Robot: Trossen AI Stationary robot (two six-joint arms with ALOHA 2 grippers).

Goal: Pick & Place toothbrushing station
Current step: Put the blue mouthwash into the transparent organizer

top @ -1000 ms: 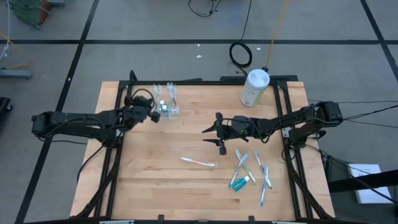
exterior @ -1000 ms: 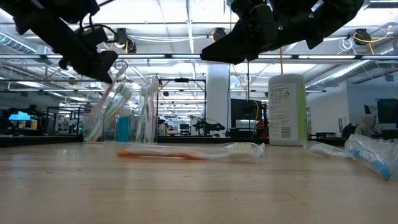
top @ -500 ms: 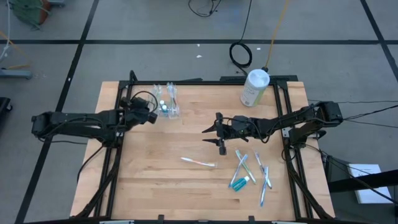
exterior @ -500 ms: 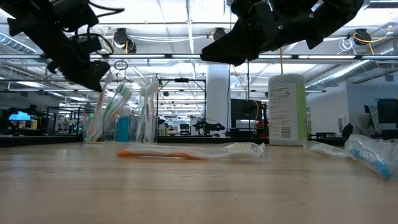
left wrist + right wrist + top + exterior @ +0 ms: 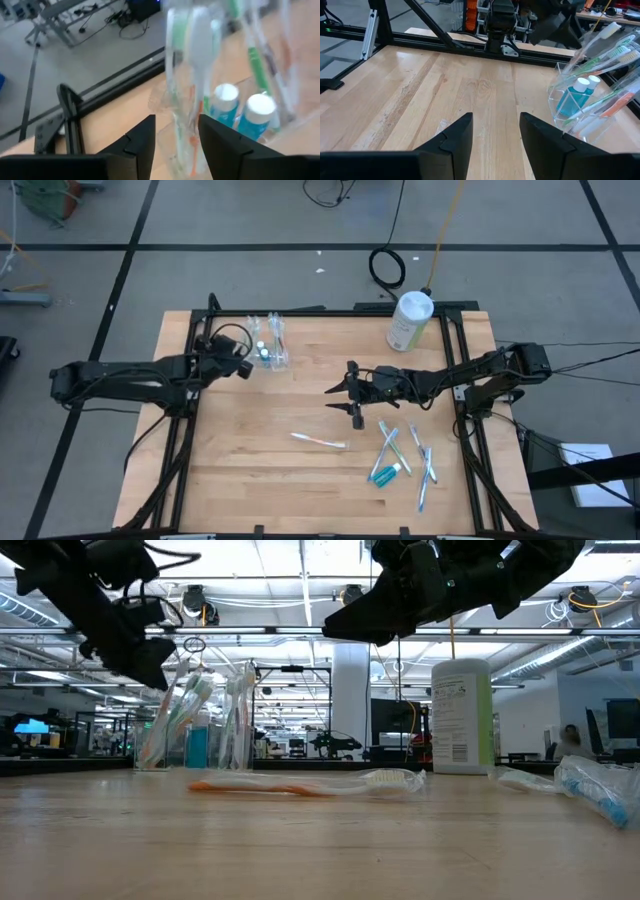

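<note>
The toothbrushing station (image 5: 268,345) is a clear cup of pale toothbrushes and blue tubes. Its base stands on the table's far left part, as the low view (image 5: 195,725) and the right wrist view (image 5: 590,100) also show. My left gripper (image 5: 243,362) hovers open just left of the cup, well above the table (image 5: 150,665). In its wrist view the cup (image 5: 210,75) shows close beyond the parted fingers (image 5: 177,135). My right gripper (image 5: 345,398) waits open above mid-table, pointing toward the cup (image 5: 496,130).
One loose toothbrush (image 5: 318,441) lies on the wood near the middle (image 5: 300,785). Several toothbrushes and one blue tube (image 5: 400,455) lie scattered at the near right. A white canister with a green label (image 5: 410,320) stands at the far right edge.
My left gripper has opened and drawn back a little from the cup's rim toward the table's left edge, tipping downward. The cup stays standing where it was.
</note>
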